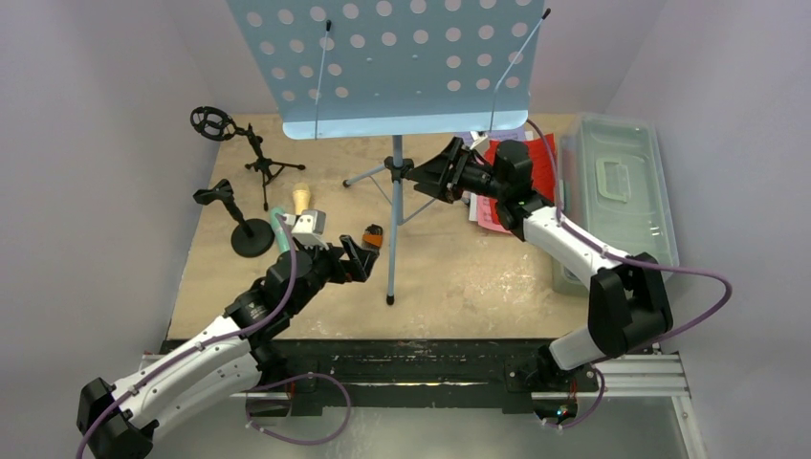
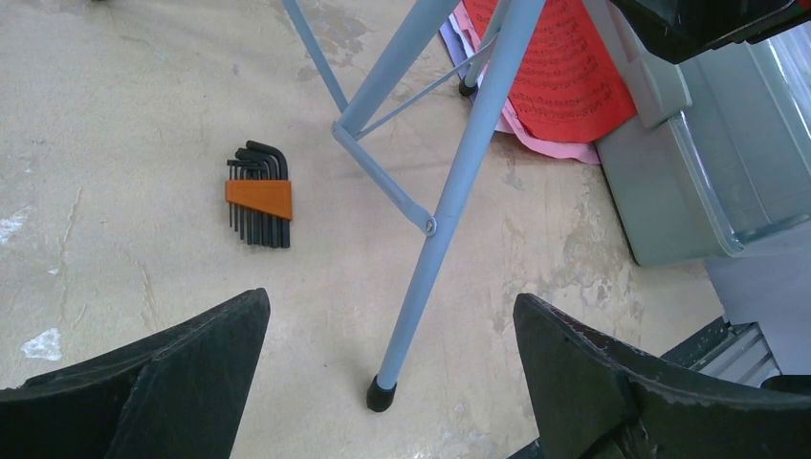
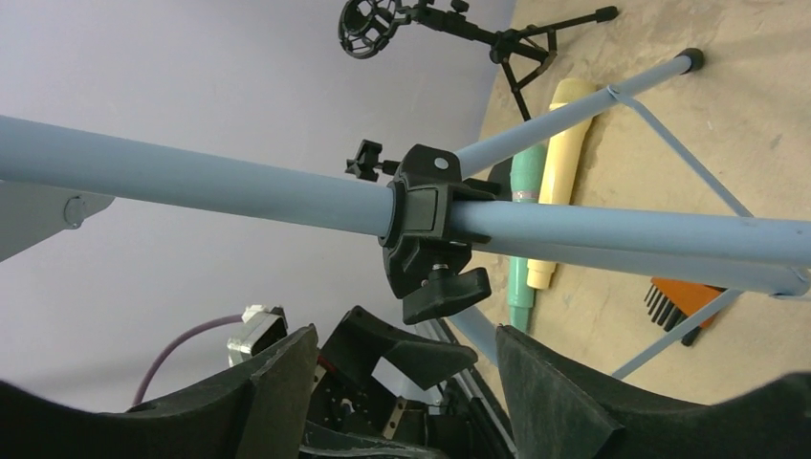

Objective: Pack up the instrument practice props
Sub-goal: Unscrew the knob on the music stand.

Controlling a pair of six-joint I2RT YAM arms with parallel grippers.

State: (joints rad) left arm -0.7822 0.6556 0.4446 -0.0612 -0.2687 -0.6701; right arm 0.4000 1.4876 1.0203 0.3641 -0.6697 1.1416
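One light-blue stand (image 1: 397, 182) stands upright on the table (image 1: 459, 277), its perforated tray (image 1: 383, 57) at the top and three legs splayed below. All positions here are taken from its pole. One translucent grey tub (image 1: 622, 182), lid on, lies well to the right of the pole. There are two grippers. The right gripper (image 3: 404, 335) is at the pole's black clamp collar (image 3: 426, 225) from the right, jaws apart and gripping nothing. The collar's knob (image 3: 445, 292) sits just beyond the gap. The left gripper (image 2: 390, 316) hangs left of the pole and nearer the bases, jaws spread wide and holding nothing. Sheet-music pages in three colours, red (image 2: 564, 86), pink (image 2: 555, 148) and purple (image 2: 449, 33), lie stacked between the pole and the tub; the sheet count cannot be told. Two small black microphone stands are well left of the pole, one tripod with a ring mount (image 1: 253, 153) and one round-based (image 1: 239, 225). Two microphones, mint-green (image 3: 524, 220) and yellow (image 3: 564, 163), lie side by side left of the pole. One hex key set (image 2: 258, 196) in an orange holder lies just left of the pole. Only the overhead view shows the tray plainly. Only the right wrist view shows the collar's knob and both microphones whole. Only the left wrist view shows the hex keys plainly, along with the print on the red page.
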